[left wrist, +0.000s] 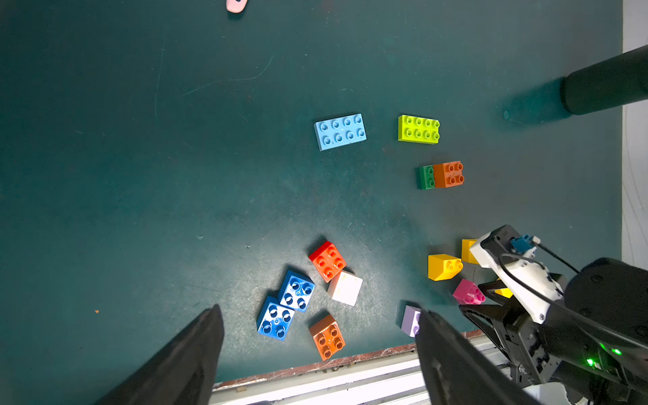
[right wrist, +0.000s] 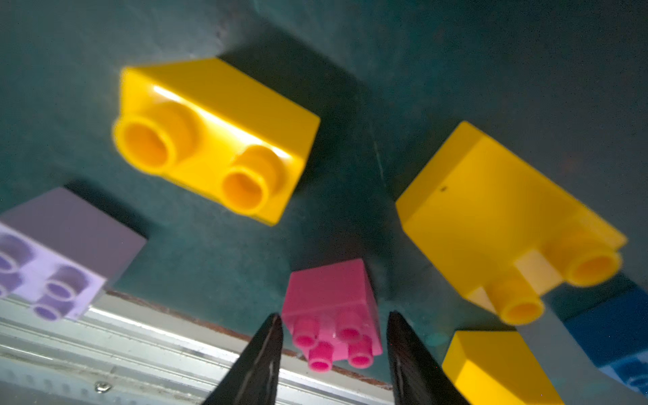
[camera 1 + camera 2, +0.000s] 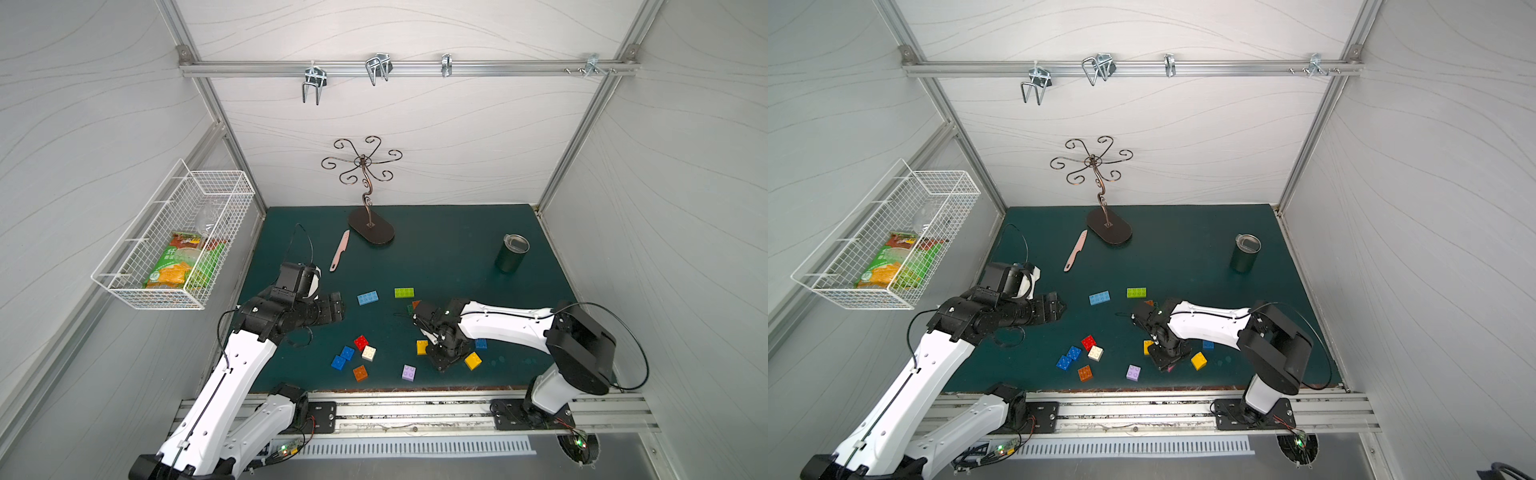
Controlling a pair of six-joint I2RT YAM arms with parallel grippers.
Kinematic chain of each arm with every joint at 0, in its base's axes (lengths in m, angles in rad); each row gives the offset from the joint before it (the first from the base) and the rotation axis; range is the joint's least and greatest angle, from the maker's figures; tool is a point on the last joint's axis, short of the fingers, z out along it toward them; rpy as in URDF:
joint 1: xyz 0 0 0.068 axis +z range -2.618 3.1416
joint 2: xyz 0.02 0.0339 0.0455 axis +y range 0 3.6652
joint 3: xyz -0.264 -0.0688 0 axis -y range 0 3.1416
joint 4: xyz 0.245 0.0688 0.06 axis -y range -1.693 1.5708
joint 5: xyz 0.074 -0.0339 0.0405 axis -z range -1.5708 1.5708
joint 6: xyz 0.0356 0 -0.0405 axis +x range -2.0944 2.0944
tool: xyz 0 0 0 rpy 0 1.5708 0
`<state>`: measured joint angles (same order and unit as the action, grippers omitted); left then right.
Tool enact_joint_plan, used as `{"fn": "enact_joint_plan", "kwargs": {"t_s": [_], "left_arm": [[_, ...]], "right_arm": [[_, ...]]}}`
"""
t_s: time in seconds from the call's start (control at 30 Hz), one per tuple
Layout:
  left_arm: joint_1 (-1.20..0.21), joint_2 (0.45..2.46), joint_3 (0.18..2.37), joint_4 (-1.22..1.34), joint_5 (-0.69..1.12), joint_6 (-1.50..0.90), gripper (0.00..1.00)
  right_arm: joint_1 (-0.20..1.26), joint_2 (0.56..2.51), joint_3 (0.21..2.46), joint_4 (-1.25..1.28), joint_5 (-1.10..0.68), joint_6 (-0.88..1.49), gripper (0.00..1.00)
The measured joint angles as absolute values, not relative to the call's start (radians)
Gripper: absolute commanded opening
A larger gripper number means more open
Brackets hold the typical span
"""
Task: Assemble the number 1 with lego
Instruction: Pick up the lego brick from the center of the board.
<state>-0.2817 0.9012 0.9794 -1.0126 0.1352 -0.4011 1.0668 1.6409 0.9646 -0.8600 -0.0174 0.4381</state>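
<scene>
Lego bricks (image 3: 360, 342) are lying scattered on the desk (image 3: 436, 249); the right gripper (image 2: 333, 314) is straddling the pink brick (image 2: 326, 291) near the front edge, though whether it is clamping cannot be told; the left gripper (image 1: 318, 309) is hovering, jaws wide apart.

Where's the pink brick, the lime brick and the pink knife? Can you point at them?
pink brick (image 2: 328, 294): right wrist view, on its smooth side face.
lime brick (image 1: 418, 129): left wrist view, on its studded top.
pink knife (image 3: 340, 250): a top view, on its middle.
</scene>
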Motion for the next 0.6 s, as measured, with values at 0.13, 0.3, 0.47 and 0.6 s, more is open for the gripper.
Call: {"fn": "enact_joint_plan", "kwargs": {"t_s": [0.13, 0.3, 0.47, 0.6], "left_arm": [[-0.284, 0.901, 0.979, -1.013, 0.135, -0.402, 0.91], [-0.284, 0.901, 0.979, -1.013, 0.135, -0.404, 0.91], [-0.284, 0.901, 0.979, -1.013, 0.134, -0.404, 0.91], [-0.284, 0.900, 0.979, -1.013, 0.135, -0.404, 0.91]], "right_arm": [[1.067, 1.647, 0.965, -0.853, -0.015, 0.437, 0.43], [1.067, 1.650, 0.965, -0.850, -0.010, 0.443, 0.33], [1.067, 1.651, 0.966, -0.854, 0.005, 0.482, 0.28], [1.067, 1.652, 0.968, -0.864, 0.015, 0.519, 0.26]]}}
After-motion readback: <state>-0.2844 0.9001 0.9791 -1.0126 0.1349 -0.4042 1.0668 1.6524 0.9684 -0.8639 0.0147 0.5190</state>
